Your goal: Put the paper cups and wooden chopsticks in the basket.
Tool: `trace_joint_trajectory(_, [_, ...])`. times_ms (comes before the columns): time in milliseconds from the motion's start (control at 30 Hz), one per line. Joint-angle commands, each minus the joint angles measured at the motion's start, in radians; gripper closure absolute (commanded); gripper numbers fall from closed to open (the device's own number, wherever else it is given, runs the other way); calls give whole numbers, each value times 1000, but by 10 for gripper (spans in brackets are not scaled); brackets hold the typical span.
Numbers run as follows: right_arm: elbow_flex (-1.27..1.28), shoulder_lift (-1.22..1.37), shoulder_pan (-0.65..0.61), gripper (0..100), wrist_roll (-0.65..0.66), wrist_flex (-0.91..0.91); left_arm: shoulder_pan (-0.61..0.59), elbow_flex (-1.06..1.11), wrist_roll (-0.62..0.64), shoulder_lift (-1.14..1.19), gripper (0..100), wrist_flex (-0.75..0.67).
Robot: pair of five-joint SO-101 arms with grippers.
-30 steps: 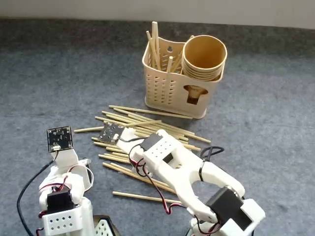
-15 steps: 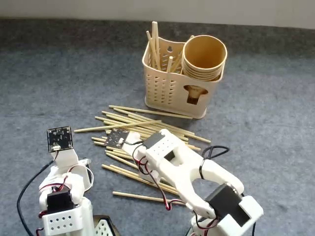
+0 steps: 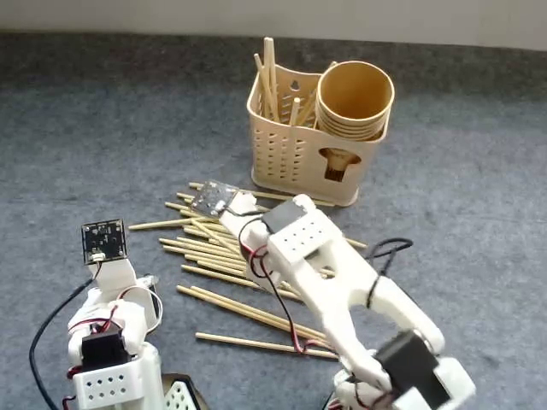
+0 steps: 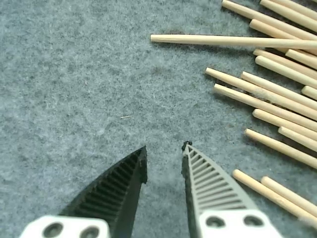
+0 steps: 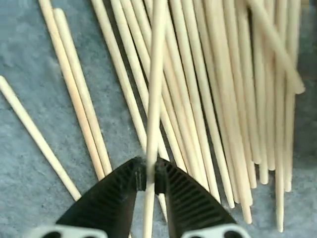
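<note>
A cream plastic basket stands at the back of the grey carpet. A stack of paper cups fills its right compartment and a few wooden chopsticks stand in its left one. Several more chopsticks lie in a loose pile in front of the basket. My right arm stretches over this pile. The right gripper is shut on one chopstick, held above the chopstick pile. At the lower left, my left gripper hangs open over bare carpet, beside the ends of several chopsticks.
The left arm stands at the lower left of the carpet, with its camera board on top. One lone chopstick lies near the front. Open carpet spreads left of the basket and at the right side.
My right arm has moved from the pile's near side toward the basket, its wrist rising, and the pile under it has shifted a little. The left arm has kept still.
</note>
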Motion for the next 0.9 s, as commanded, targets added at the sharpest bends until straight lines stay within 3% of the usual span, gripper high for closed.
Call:
trace_joint_trajectory(0, [56, -220, 16, 993, -26, -36, -5, 21, -2, 2, 870, 3])
trace_joint_trajectory(400, [297, -717, 16, 993, -140, -289, -5, 21, -2, 2, 870, 3])
trace_joint_trajectory(667, [329, -773, 16, 993, -146, -478, -5, 21, -2, 2, 870, 3])
trace_joint_trajectory(867, [326, -763, 16, 993, -146, -766, -5, 21, -2, 2, 870, 3])
